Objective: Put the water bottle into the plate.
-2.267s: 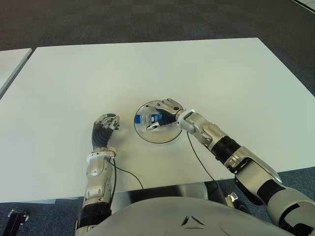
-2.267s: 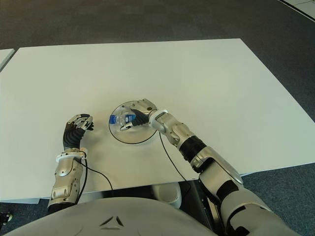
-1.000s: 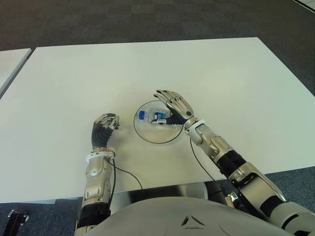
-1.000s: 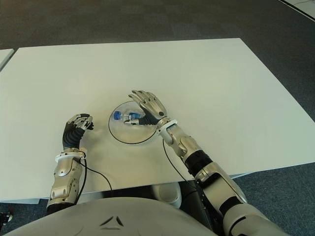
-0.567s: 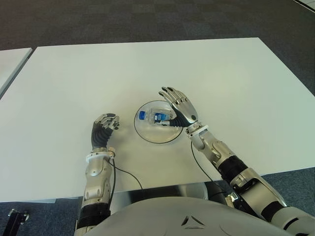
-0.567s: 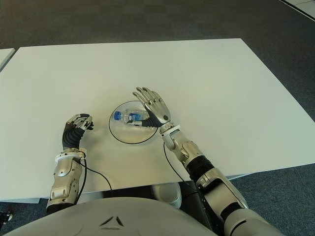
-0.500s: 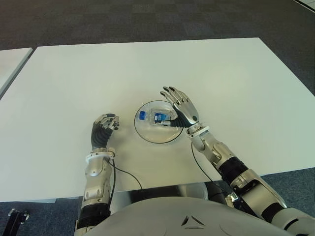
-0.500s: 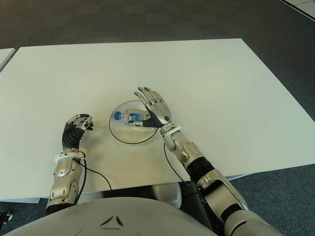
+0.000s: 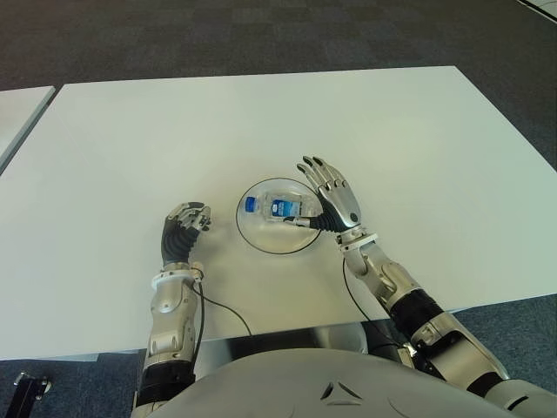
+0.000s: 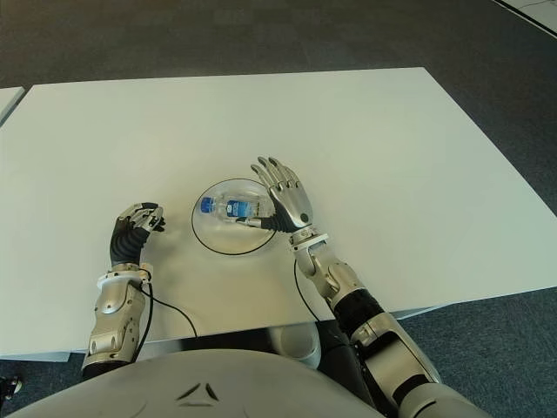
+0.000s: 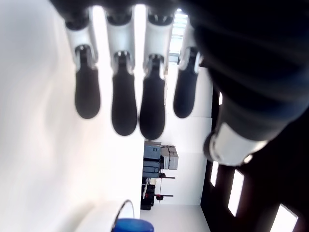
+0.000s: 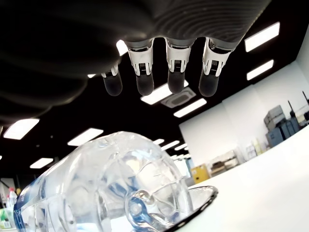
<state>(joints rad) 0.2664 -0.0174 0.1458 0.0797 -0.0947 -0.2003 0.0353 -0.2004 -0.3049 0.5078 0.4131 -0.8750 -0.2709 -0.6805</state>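
Note:
A small clear water bottle (image 9: 277, 207) with a blue cap and blue label lies on its side inside the round glass plate (image 9: 261, 239) near the table's front middle. My right hand (image 9: 333, 197) hovers at the plate's right rim with its fingers spread flat, holding nothing; the right wrist view shows the bottle (image 12: 106, 193) close below the straight fingertips (image 12: 174, 82). My left hand (image 9: 183, 231) shows left of the plate, fingers curled with nothing in them.
The white table (image 9: 261, 122) stretches wide behind and to both sides of the plate. A black cable (image 9: 222, 309) runs from my left wrist to the table's front edge. Dark carpet (image 9: 261, 35) lies beyond, and another white table's corner (image 9: 17, 109) shows at far left.
My right hand rose from the bottle and drew back to the right off the plate. The bottle stays lying in the plate. The left hand has not moved.

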